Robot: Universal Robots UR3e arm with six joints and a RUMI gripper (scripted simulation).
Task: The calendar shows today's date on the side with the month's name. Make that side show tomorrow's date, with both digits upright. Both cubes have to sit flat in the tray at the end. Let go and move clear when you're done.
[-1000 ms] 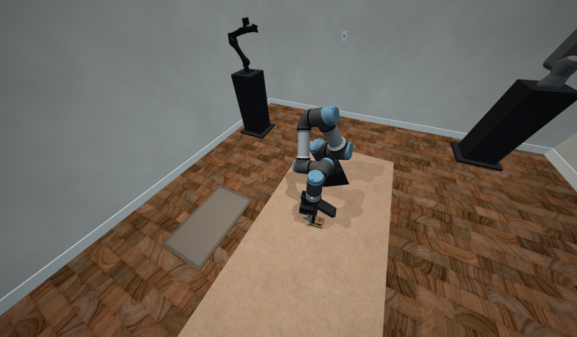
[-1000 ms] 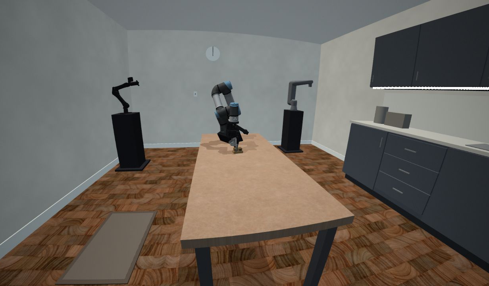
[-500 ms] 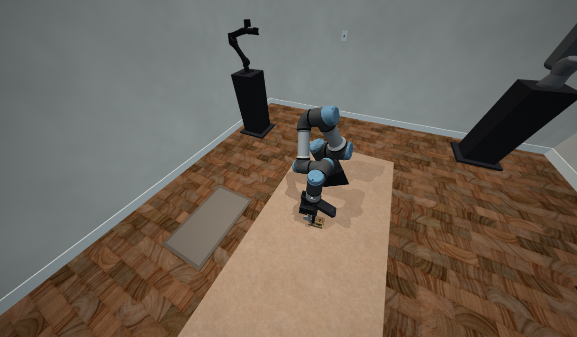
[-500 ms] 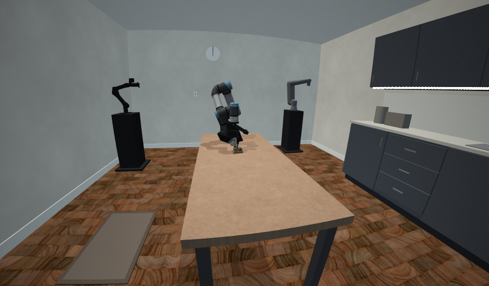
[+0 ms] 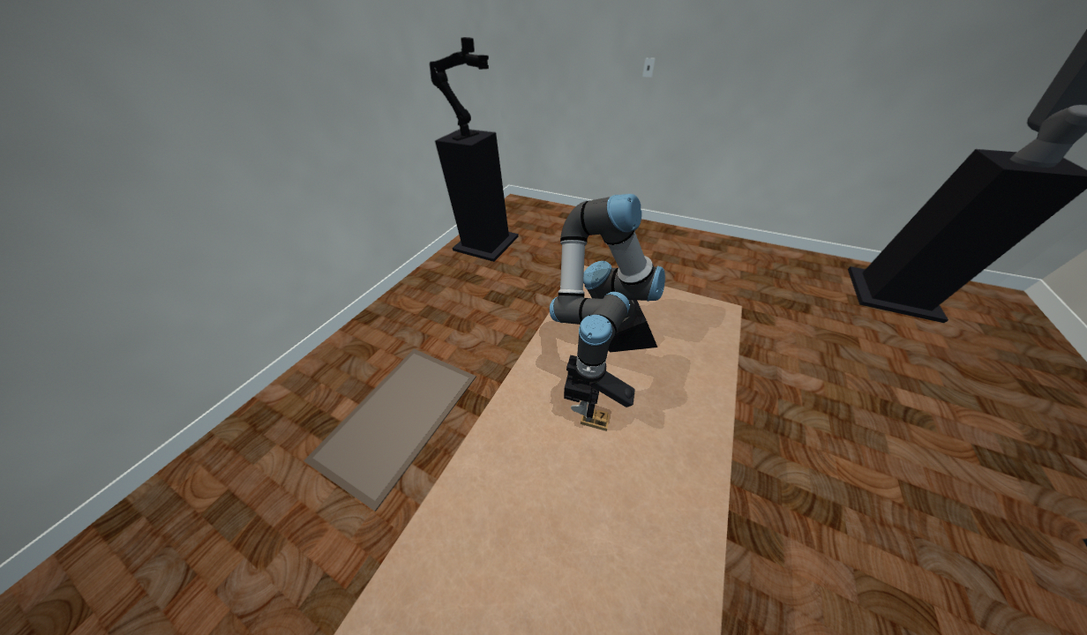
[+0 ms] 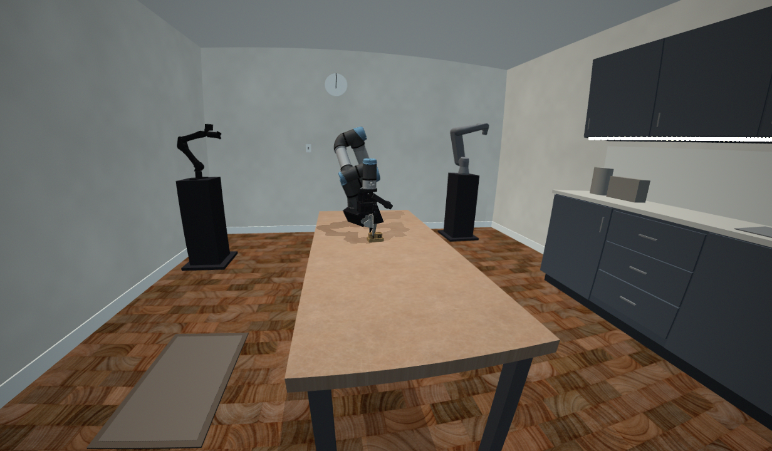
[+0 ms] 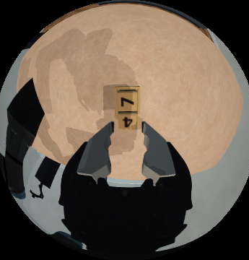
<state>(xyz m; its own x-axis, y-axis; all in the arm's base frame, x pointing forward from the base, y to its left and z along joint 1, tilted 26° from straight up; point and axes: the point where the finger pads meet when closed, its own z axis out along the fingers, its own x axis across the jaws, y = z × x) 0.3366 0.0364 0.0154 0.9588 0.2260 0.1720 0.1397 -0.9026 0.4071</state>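
The small wooden calendar (image 5: 595,421) stands on the table just in front of the arm's base; it also shows in the exterior view (image 6: 375,237). In the wrist view two tan cubes sit in a row. The far cube (image 7: 128,101) shows a 7 on top and the near cube (image 7: 127,122) shows a 4 on top. My gripper (image 7: 128,122) points straight down over the near cube. Its fingers straddle that cube with a small gap on each side, so it is open. The side with the month's name cannot be read in any view.
The arm's black base wedge (image 5: 633,332) stands just behind the calendar. The long table (image 6: 400,291) stretches toward the near edge. Two black pedestals (image 6: 202,221) (image 6: 460,204) with other arms stand on the floor off the table.
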